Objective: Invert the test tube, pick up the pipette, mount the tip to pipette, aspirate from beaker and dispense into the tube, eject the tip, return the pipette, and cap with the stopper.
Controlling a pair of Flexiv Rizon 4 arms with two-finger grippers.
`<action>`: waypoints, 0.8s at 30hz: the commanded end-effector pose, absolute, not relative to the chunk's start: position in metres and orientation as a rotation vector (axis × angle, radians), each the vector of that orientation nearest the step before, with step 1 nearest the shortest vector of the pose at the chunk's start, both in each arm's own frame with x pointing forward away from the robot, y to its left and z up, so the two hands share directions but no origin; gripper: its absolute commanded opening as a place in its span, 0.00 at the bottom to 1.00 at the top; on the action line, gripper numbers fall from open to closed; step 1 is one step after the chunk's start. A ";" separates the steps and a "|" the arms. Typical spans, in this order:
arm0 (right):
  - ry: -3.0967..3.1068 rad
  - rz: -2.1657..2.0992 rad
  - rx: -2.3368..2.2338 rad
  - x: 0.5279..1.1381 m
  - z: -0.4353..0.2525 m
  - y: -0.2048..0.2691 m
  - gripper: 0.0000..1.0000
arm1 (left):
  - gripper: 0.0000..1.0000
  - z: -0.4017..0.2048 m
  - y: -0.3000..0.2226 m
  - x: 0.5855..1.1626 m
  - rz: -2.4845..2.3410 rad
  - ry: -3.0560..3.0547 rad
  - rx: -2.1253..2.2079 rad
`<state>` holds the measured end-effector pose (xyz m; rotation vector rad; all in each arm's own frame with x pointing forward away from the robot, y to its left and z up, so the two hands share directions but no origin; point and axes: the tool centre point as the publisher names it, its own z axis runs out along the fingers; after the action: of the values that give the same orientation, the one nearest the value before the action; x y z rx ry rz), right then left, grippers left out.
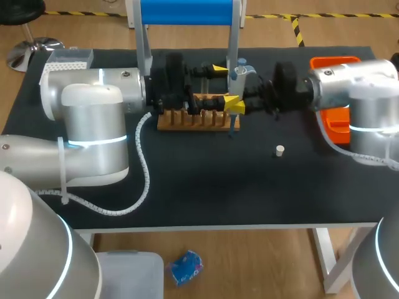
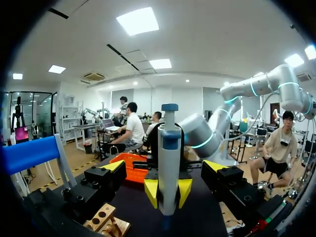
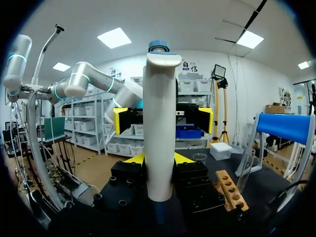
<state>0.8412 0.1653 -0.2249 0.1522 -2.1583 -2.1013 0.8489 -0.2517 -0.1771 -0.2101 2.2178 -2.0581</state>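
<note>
Head view: R arm comes in from the right and holds the pipette (image 1: pixel 239 78) upright in front of the right end of the wooden rack (image 1: pixel 196 119), about mid-worktop (image 1: pixel 218 180). R pincer (image 3: pixel 159 159) is clenched on the pipette body, one yellow tip each side, low on the barrel. L pincer (image 2: pixel 164 167) faces it from the opposite side, spread wide and gripping nothing. The pipette sits between its fingers w/ a gap on both sides.

Can't tell whether a tip is on the pipette's lower end, it's too small and partly hidden. Stopper (image 1: pixel 280 150) lies loose on the worktop, well apart from the rack. R wrist view shows a clear tube (image 3: pixel 245 170) standing in the rack, prob. the test tube, and the beaker (image 3: pixel 200 158) further back.

Risks, as I judge them:
- The two pincers are v. close. If L closes or advances off-line, its fingers could hit R's tips or knock the pipette askew.
- R's hold is low on a smooth barrel, so a side push could tilt or slip it.
- Pipette hangs just in front of the rack, so dropping w/o alignment could clip the rack or tube.
- Stopper is unsecured, and a sweeping arm or cable could send it rolling.
</note>
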 end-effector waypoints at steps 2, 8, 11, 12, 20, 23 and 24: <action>-2.152 -2.088 0.184 0.849 -0.223 0.173 0.00 | 1.00 -0.177 -0.253 0.849 -2.057 2.217 -0.213; -2.149 -2.099 0.200 0.850 -0.221 0.177 0.00 | 1.00 -0.177 -0.253 0.849 -2.057 2.217 -0.213; -2.147 -2.101 0.199 0.850 -0.222 0.178 0.00 | 1.00 -0.177 -0.253 0.849 -2.057 2.217 -0.213; -2.146 -2.102 0.199 0.850 -0.222 0.178 0.00 | 1.00 -0.177 -0.253 0.849 -2.057 2.217 -0.213; -2.157 -2.113 0.204 0.851 -0.223 0.179 0.00 | 1.00 -0.177 -0.253 0.849 -2.057 2.217 -0.213; -2.162 -2.117 0.207 0.851 -0.223 0.180 0.00 | 1.00 -0.177 -0.253 0.849 -2.057 2.217 -0.213; -2.163 -2.118 0.207 0.851 -0.223 0.180 0.00 | 1.00 -0.177 -0.253 0.849 -2.057 2.217 -0.213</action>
<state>0.8517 0.1792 -0.2229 0.2083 -2.1597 -2.1170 0.8489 -0.2517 -0.1772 -0.2101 2.2178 -2.0580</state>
